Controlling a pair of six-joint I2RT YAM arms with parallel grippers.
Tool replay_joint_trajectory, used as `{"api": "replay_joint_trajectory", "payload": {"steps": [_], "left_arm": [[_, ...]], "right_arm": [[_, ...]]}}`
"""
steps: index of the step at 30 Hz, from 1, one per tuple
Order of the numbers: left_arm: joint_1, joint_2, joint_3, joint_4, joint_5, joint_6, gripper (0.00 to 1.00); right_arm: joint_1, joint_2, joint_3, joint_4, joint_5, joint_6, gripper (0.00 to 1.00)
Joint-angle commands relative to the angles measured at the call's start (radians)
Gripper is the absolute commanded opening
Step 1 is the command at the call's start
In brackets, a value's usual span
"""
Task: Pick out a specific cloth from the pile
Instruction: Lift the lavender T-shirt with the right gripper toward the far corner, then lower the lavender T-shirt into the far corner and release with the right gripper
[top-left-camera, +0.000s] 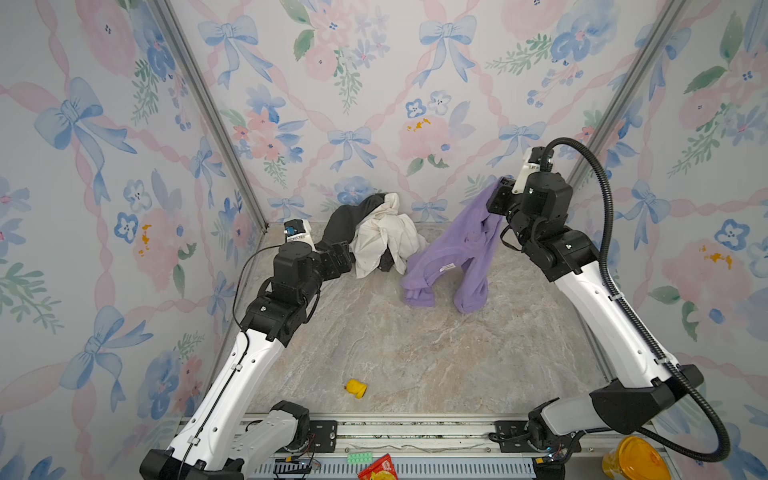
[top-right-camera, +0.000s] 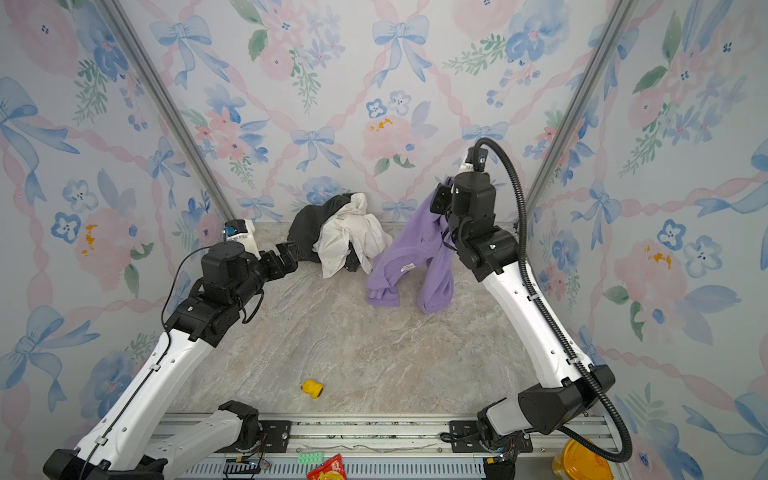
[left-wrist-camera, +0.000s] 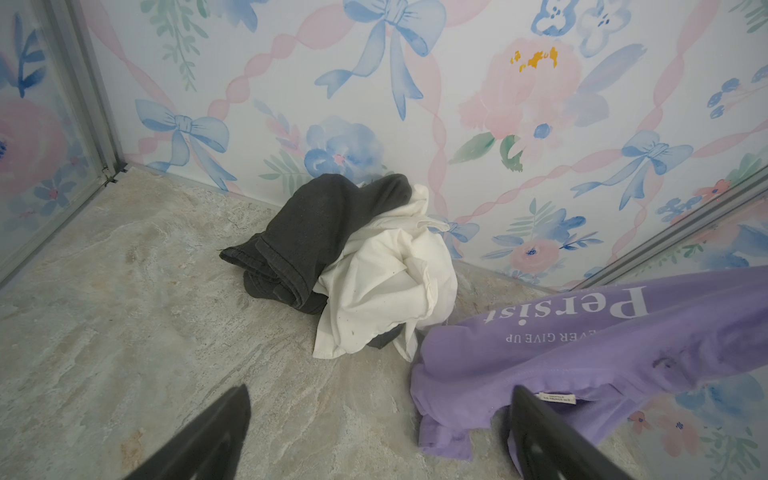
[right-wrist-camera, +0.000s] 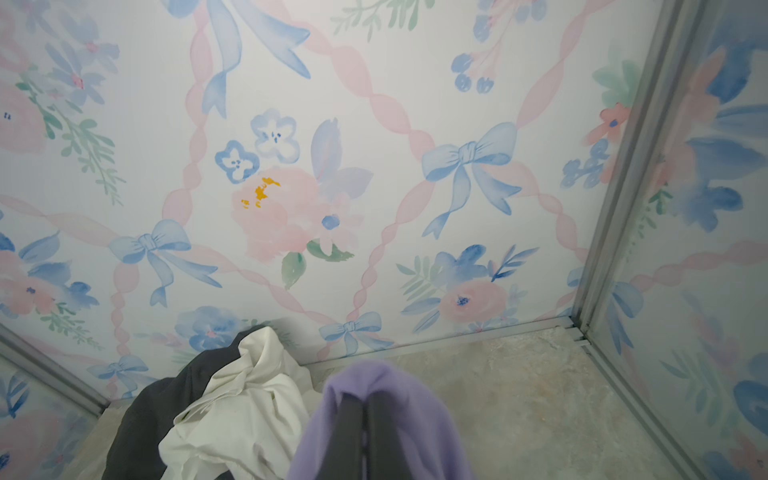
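Soft lavender cloth hangs limp, centre right.
Right gripper pinches its fold; left gripper stands wide open beside the crumpled pile.

Lab robot booth: floral-papered walls, aluminium posts, marbled tabletop.

On my marble tabletop a small yellow toy lies at seven o'clock; beyond the rail, a green strip and red packet at six; an orange-yellow container at four; floral wallpaper at twelve.
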Motion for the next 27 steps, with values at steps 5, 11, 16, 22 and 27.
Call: {"api": "replay_joint_trajectory", "payload": {"steps": [5,11,16,22,27], "left_arm": [[0.007,0.034,0.043,0.051,-0.019,0.005,0.98],[0.007,0.076,0.057,0.077,-0.021,0.009,0.98],[0.007,0.112,0.08,0.082,-0.024,0.025,0.98],[0.008,0.121,0.081,0.089,-0.039,0.04,0.98],[0.015,0.131,0.09,0.096,-0.046,0.05,0.98]], "right_arm": [[-0.118,0.012,0.12,0.088,-0.045,-0.05,0.0],[-0.168,0.117,0.234,0.078,-0.148,-0.028,0.0],[-0.226,0.26,0.403,0.034,-0.232,0.009,0.0],[-0.282,0.44,0.686,-0.023,-0.329,0.025,0.0],[-0.318,0.526,0.816,-0.004,-0.37,0.056,0.0]]}}
